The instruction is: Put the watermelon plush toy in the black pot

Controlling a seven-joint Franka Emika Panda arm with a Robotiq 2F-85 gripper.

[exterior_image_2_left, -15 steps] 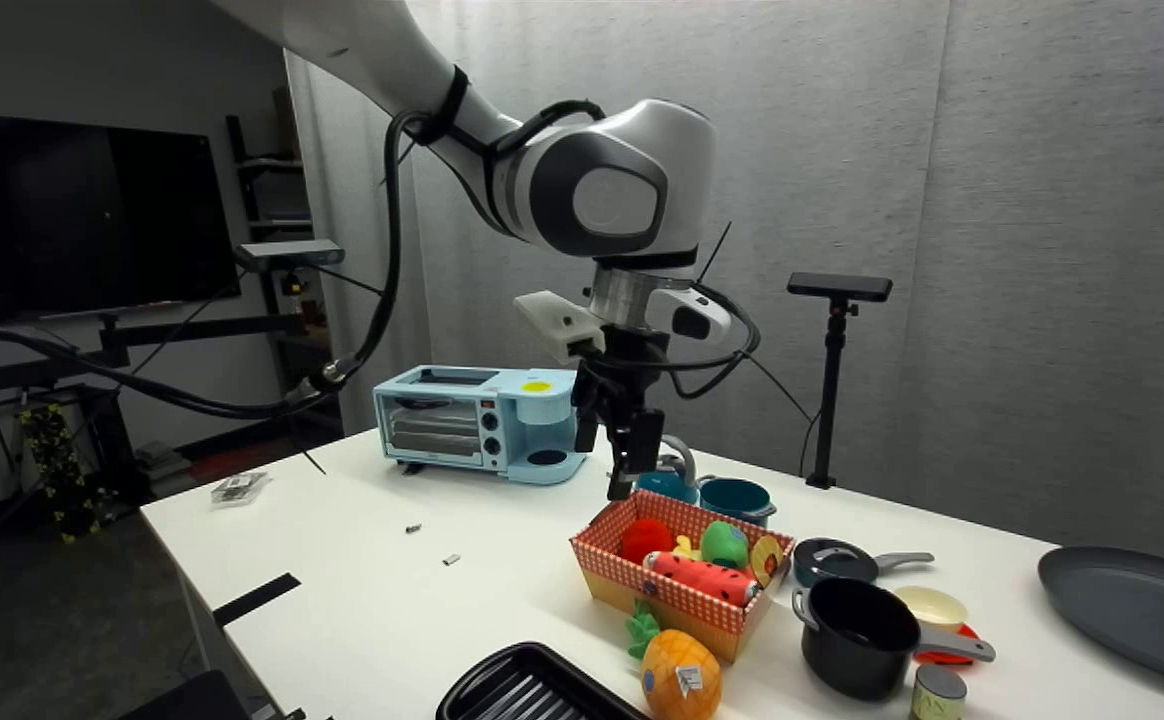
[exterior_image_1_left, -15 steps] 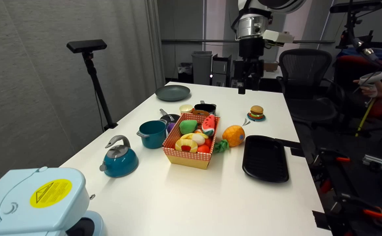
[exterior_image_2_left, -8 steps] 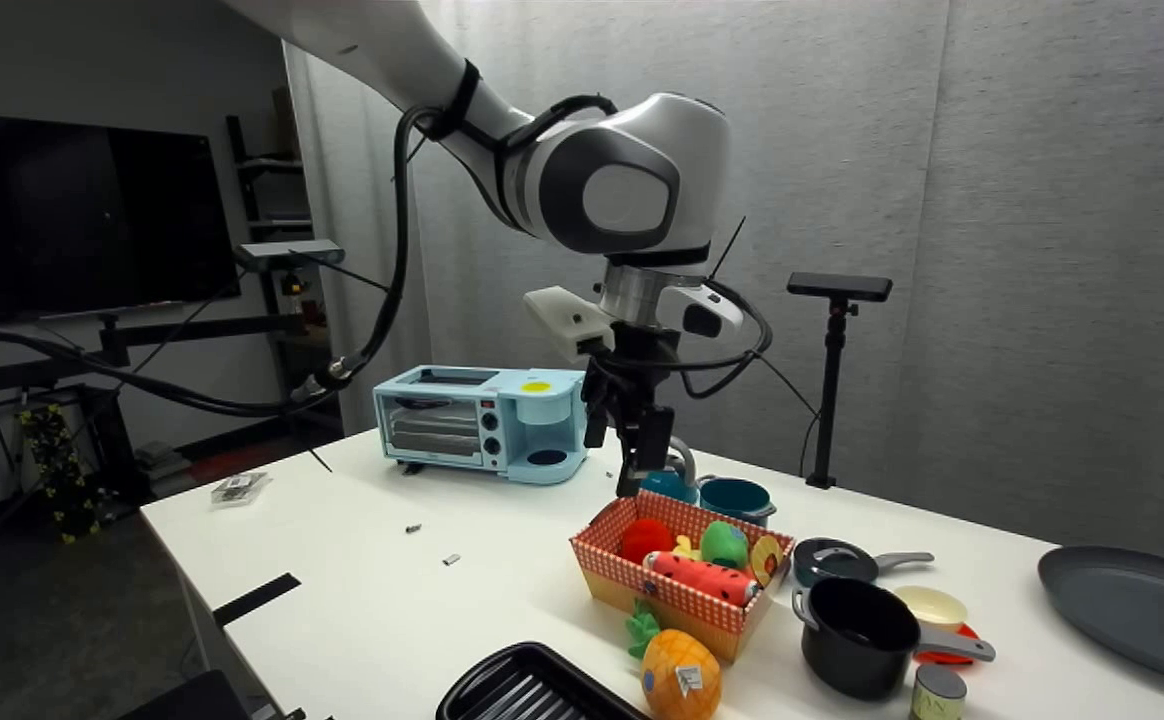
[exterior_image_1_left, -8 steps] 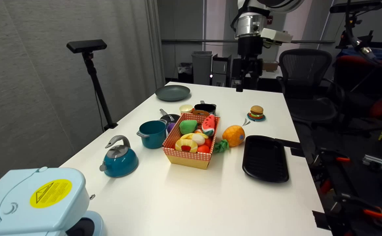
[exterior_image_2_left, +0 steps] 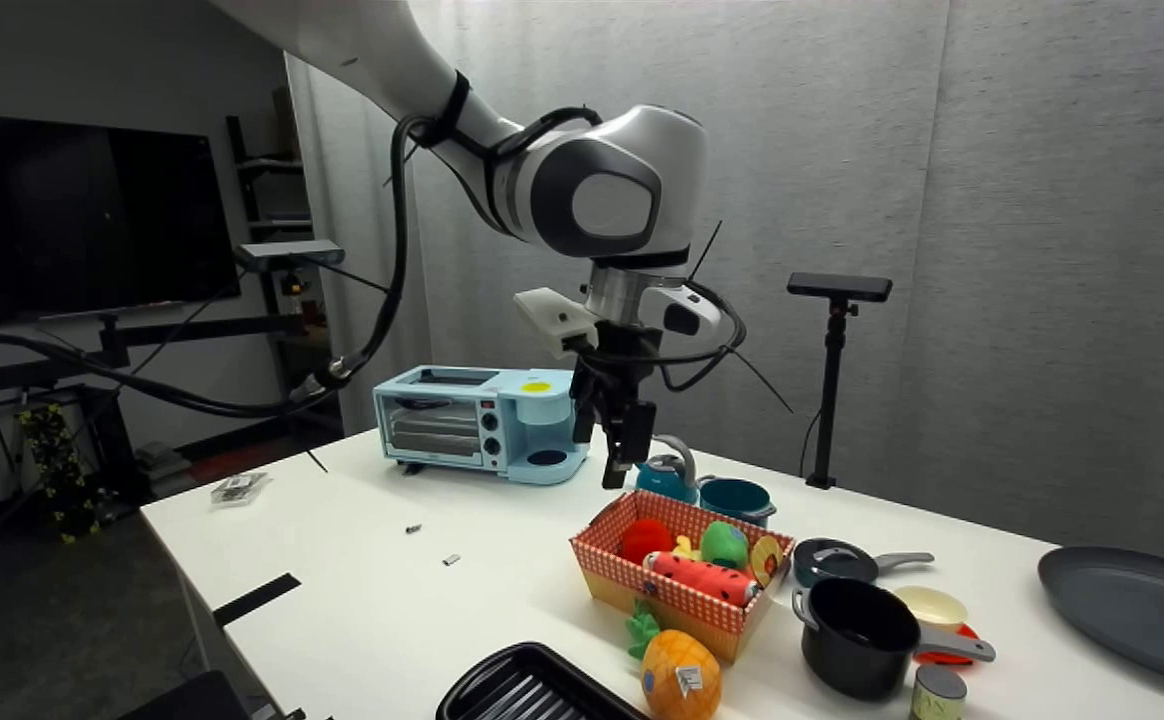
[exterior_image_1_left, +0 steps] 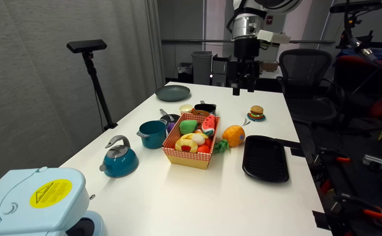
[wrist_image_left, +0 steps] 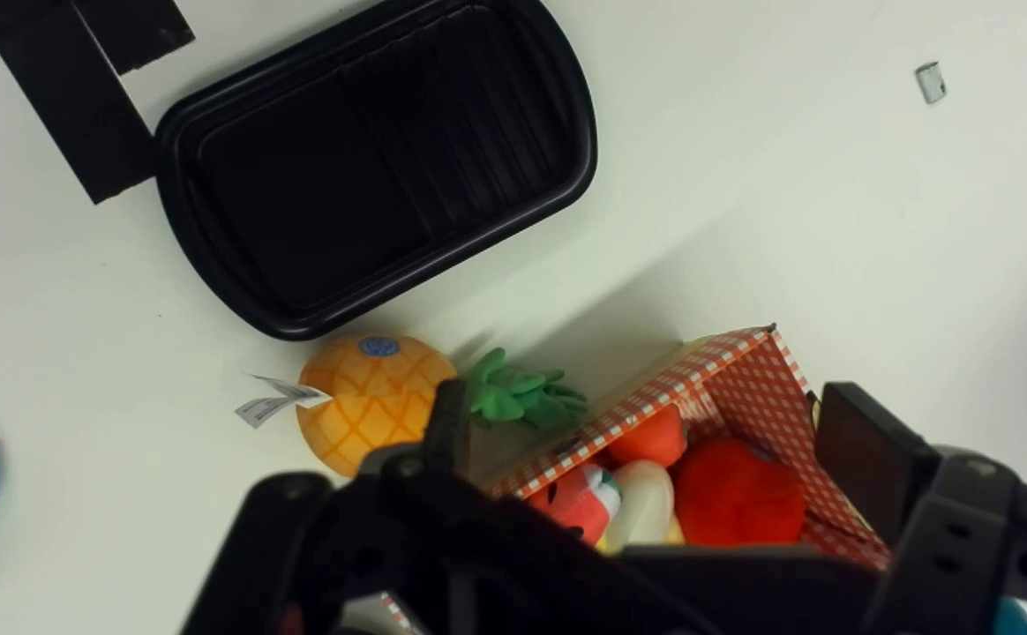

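Note:
The watermelon plush toy [exterior_image_2_left: 700, 577], a pink wedge with dark seeds and a white-green rind, lies among other plush food in the red-checked basket [exterior_image_2_left: 662, 607]. The wrist view shows part of this watermelon plush toy [wrist_image_left: 571, 501] below my jaws, the rest covered by the gripper. Beyond the basket in an exterior view is the black pot [exterior_image_1_left: 205, 108], partly hidden; its grey handle and open top show clearly beside the basket where the black pot [exterior_image_2_left: 857, 645] is nearer. My gripper [wrist_image_left: 655, 432] hangs well above the table with its fingers wide apart and nothing between them.
Against the basket rests a pineapple plush [exterior_image_1_left: 234, 135], near a flat black tray [exterior_image_1_left: 265, 159]. A teal pot [exterior_image_1_left: 153, 135], a kettle [exterior_image_1_left: 120, 161] and a lidded pan [exterior_image_2_left: 842, 562] line the basket's far side. A toy burger [exterior_image_1_left: 256, 111] sits apart.
The arm has shifted slightly, a little to the left in the first exterior view, with the jaws staying apart. The objects on the table have not moved.

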